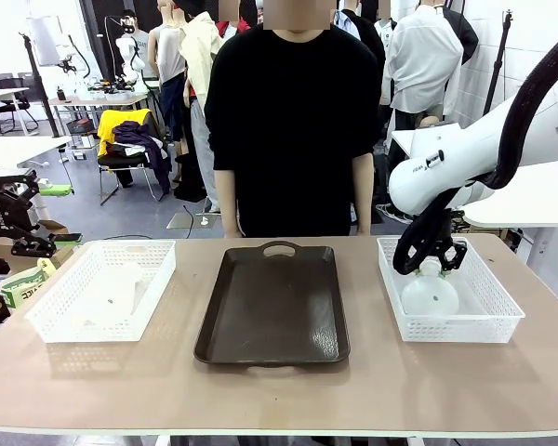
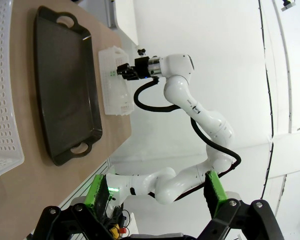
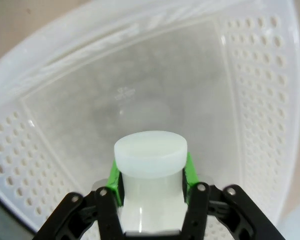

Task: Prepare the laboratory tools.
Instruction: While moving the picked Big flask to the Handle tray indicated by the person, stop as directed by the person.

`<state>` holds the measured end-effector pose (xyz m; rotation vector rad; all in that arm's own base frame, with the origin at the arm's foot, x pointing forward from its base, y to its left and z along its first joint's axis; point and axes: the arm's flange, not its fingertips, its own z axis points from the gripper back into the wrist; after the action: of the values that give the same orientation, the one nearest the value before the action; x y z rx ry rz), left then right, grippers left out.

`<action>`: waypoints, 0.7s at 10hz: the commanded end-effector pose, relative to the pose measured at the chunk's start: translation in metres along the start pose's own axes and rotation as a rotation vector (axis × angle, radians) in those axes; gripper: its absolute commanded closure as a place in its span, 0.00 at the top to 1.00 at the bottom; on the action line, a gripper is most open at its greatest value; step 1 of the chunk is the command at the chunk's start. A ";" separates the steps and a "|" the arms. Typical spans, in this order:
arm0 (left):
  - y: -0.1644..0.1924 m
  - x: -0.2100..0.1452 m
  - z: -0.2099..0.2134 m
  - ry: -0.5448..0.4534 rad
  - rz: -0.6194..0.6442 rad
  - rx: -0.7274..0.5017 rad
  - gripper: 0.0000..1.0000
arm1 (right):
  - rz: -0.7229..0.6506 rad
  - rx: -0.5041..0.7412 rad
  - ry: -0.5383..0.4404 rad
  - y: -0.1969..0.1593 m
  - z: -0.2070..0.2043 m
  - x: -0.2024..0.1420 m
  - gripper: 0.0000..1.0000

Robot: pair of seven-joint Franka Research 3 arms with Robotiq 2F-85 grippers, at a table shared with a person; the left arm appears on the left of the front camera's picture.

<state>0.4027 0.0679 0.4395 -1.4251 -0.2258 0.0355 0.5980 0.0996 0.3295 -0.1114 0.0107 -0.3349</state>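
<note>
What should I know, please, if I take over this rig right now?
The right gripper is shut on the neck of the right flask, which is not yet lifted out of the right basket.
The left gripper is open, holds nothing, and hangs beyond the table's left edge.
The left flask seems to lie on its side in the left basket.
The tray between the baskets is bare.
Done: one grip. Left: probably both flasks onto the tray.

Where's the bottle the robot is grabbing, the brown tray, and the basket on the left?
flask (image 1: 430, 295), front view, on its round base.
brown tray (image 1: 274, 307), front view, on its flat middle.
left basket (image 1: 84, 327), front view, on its near wall.
</note>
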 end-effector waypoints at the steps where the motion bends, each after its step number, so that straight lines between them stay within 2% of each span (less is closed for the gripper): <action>1: 0.000 0.000 0.001 -0.003 -0.015 -0.002 1.00 | -0.002 0.013 0.015 -0.019 0.035 -0.010 0.00; 5: 0.000 0.000 0.001 -0.003 -0.015 -0.002 1.00 | -0.008 0.138 -0.056 -0.070 0.109 -0.044 0.00; 7: 0.000 0.000 0.001 -0.003 -0.015 -0.002 1.00 | -0.006 0.203 -0.148 -0.088 0.146 -0.071 0.00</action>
<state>0.4029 0.0677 0.4396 -1.4247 -0.2255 0.0349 0.5281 0.0579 0.4815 0.0119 -0.1320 -0.3548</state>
